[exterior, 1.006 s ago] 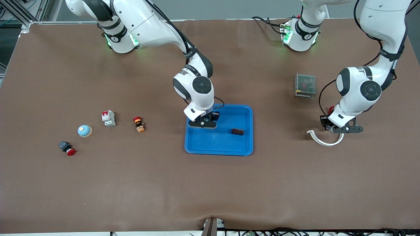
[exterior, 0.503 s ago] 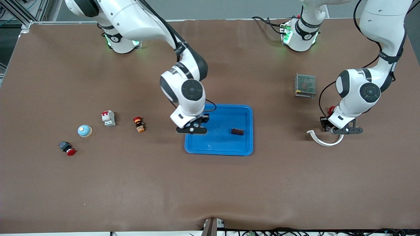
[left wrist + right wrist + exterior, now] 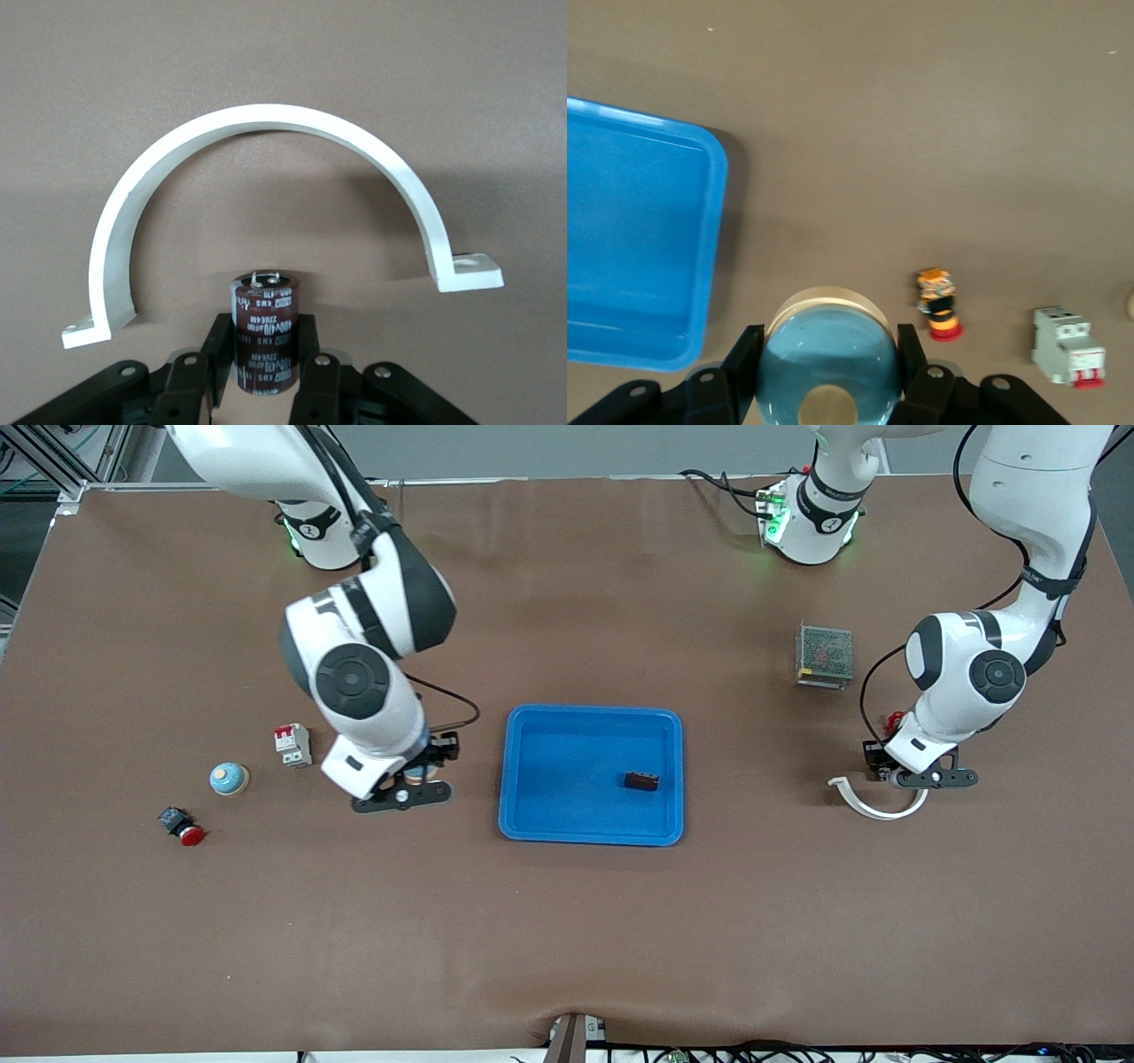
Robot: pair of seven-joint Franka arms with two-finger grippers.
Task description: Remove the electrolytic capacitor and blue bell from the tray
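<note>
Bells number two: the blue bell [image 3: 828, 359], clamped across its smooth dome by the right gripper [image 3: 400, 795] over bare table beside the tray [image 3: 523, 825], looks hard and slippery (grip low); another sits apart. One light, rigid electrolytic capacitor [image 3: 264, 329] is pinched in the left gripper [image 3: 263, 376].
</note>
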